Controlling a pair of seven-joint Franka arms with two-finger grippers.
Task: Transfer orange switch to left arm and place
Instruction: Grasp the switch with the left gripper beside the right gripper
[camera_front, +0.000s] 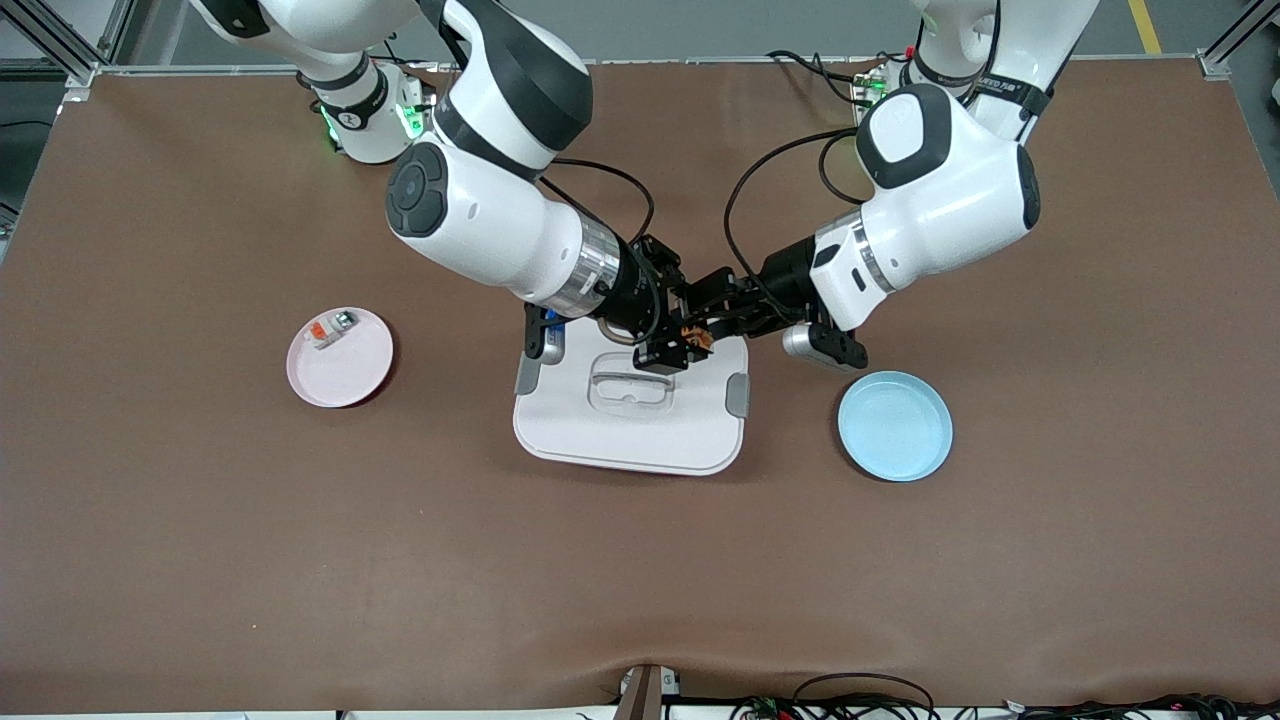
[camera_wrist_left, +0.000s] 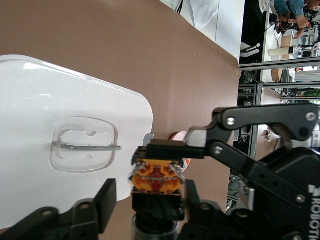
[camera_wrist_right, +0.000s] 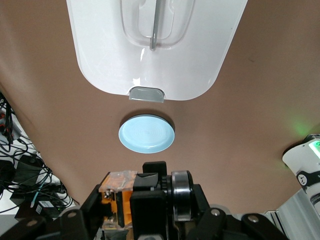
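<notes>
The orange switch (camera_front: 695, 337) is held in the air over the white box (camera_front: 630, 430), above the edge of the lid farthest from the front camera. My right gripper (camera_front: 672, 345) is shut on it; in the right wrist view the switch (camera_wrist_right: 117, 195) sits clamped in my right gripper (camera_wrist_right: 150, 192). My left gripper (camera_front: 712, 325) meets it from the left arm's end. In the left wrist view my left gripper (camera_wrist_left: 148, 197) is open, its fingers (camera_wrist_left: 102, 200) either side of the switch (camera_wrist_left: 155, 180), with a gap on one side.
A blue plate (camera_front: 895, 425) lies beside the box toward the left arm's end. A pink plate (camera_front: 345, 370) toward the right arm's end holds a whitish-grey component (camera_front: 330, 328). The box has grey side latches (camera_front: 737, 393) and a clear lid handle (camera_front: 628, 388).
</notes>
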